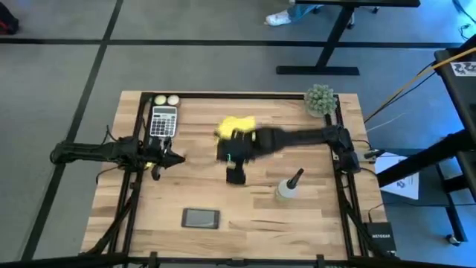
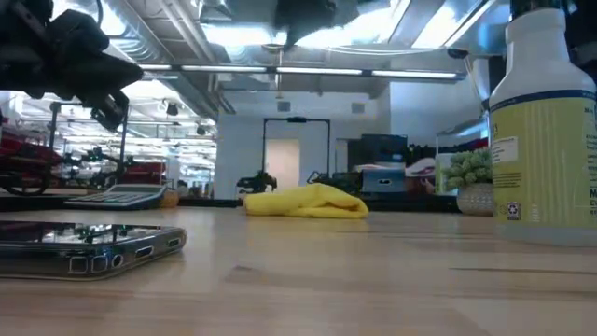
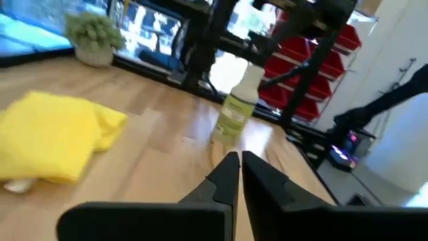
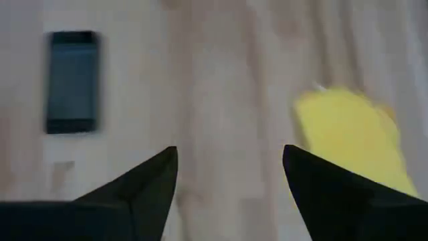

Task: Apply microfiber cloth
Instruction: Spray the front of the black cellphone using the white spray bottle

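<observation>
- Right wrist view: I'm hovering my right gripper (image 4: 231,175) wide open, empty, beside the cloth (image 4: 351,137).
- Cloth's looking soft, light; I'm judging a raised fold the best pinch.

We're looking straight down on the desk (image 1: 245,216) from overhead, level across it low; both showing the microfiber cloth (image 1: 235,125).

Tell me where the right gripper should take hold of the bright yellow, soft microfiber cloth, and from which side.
Best guess: come straight down from above on the bright yellow, soft microfiber cloth and pinch its raised folded hump. It lies loosely bunched on the wooden table, thickest at that fold in the low view, so the thin edges offer less to grip. The right gripper is open above the table, near the cloth; the left gripper, shut, waits at the table's left side.
</observation>
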Controlling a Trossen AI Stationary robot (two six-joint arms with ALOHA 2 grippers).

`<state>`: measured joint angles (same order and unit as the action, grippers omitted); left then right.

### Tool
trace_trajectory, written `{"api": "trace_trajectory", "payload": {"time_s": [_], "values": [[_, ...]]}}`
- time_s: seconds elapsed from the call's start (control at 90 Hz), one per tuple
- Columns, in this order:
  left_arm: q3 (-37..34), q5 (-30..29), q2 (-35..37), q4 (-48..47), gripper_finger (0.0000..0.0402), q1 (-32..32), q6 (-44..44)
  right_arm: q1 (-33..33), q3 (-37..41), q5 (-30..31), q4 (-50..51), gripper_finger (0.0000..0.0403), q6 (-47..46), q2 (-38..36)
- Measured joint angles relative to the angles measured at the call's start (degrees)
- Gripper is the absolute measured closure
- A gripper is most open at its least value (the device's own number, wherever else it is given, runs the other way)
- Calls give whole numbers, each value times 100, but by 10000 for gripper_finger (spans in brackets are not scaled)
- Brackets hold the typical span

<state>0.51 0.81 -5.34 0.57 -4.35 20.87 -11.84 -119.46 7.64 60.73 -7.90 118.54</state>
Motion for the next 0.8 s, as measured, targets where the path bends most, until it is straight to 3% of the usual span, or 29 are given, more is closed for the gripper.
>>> {"api": "trace_trajectory", "payload": {"time_s": [0.278, 0.4, 0.6, 0.8], "values": [[0, -209, -1284, -12, 400, -510, 230, -1131, 2134, 171, -3337, 155, 1897, 58], [23, -256, -1850, -71, 400, -843, 335, -1427, 2743, 502, -4211, 155, 2549, 228], [435, -335, -2432, -741, 401, -1666, 591, -1685, 2859, 1032, -4463, 155, 2647, 636], [843, -767, -2852, -1293, 401, -2885, 1326, -1751, 2857, 1255, -4517, 155, 2636, 815]]}}
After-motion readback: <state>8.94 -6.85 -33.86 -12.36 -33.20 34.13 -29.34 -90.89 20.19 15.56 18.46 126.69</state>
